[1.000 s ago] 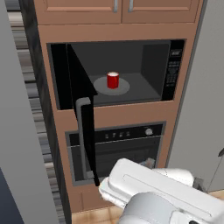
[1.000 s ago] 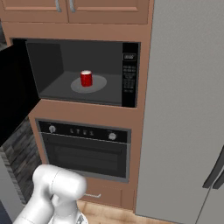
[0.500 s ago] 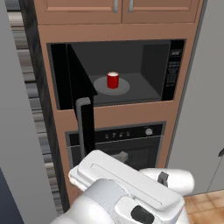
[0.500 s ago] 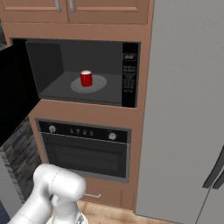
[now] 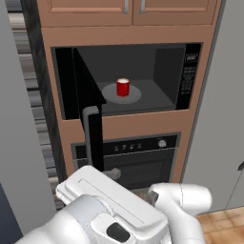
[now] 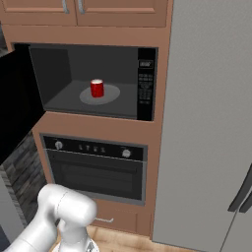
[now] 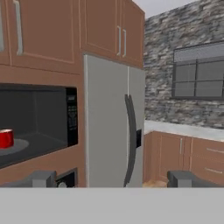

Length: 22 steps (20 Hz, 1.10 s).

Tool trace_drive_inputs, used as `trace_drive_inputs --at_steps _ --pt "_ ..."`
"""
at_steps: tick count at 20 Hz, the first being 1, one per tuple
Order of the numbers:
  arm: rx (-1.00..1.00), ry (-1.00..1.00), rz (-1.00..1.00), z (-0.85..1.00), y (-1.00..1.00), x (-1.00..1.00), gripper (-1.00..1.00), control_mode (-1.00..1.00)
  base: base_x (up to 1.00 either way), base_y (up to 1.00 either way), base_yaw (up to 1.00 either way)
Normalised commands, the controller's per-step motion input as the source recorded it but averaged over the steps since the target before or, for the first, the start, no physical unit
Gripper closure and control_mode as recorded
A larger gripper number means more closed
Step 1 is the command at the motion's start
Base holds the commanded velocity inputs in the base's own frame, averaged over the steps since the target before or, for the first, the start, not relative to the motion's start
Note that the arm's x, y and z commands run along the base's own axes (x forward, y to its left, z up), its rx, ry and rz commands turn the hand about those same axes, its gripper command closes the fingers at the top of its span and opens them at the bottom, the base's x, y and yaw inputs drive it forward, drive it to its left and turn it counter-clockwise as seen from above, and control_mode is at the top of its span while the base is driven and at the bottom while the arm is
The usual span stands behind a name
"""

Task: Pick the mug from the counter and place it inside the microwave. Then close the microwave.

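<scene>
Hand view: mug [image 7: 5,138] left of gripper [image 7: 113,178]

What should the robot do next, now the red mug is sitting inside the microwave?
Probably swing the open hand over to the microwave's door and start pushing it shut. The mug already stands on the turntable with nothing gripping it, and the door hangs wide open with its grey handle sticking out, so closing is what looks left.

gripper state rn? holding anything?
gripper: open, jaws spread wide, nothing between them. The mug sits on the turntable inside the microwave, whose door is open.
</scene>
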Motion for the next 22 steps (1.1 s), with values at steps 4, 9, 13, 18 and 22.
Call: trace_drive_inputs --at_steps 4,9,13,18,22 --pt "0.0 0.06 -0.02 -0.11 0.0 0.31 -1.0 -1.0 0.0 0.0 0.0" --pt "0.0 0.08 -0.02 -0.1 0.05 0.3 -1.0 -1.0 0.0 0.0 0.0" --pt "0.0 0.1 -0.04 -0.18 0.13 0.21 -1.0 -1.0 0.0 0.0 0.0" --pt "0.0 0.06 -0.04 -0.18 0.09 0.24 -1.0 -1.0 0.0 0.0 0.0" --pt "-0.01 0.01 -0.04 -0.2 0.24 0.17 -1.0 -1.0 0.0 0.0 0.0"
